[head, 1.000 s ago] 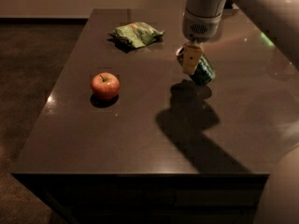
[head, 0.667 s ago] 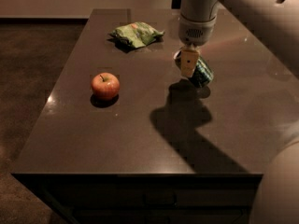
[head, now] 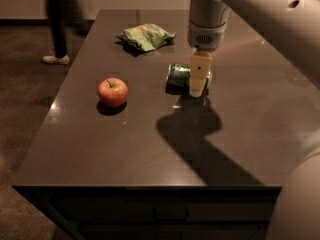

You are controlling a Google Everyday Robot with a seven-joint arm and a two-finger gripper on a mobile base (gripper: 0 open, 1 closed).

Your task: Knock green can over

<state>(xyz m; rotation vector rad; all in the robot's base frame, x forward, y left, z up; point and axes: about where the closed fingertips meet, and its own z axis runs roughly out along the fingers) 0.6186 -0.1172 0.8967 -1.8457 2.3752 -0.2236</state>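
The green can (head: 179, 77) lies on its side on the dark table (head: 125, 149), right of the red apple (head: 112, 92) and in front of the green snack bag (head: 146, 36). My gripper (head: 199, 84) hangs down from the arm at the can's right end, its pale finger in front of that end and touching or nearly touching it. The can's right end shows just past the finger's right side.
A person's legs (head: 60, 19) stand on the floor beyond the table's far left corner. My arm (head: 260, 24) crosses the upper right of the view and casts a shadow (head: 200, 134) on the table in front of the can.
The can was tilted under my gripper and now lies flat on its side, pointing left. A person has come into view at the far left.
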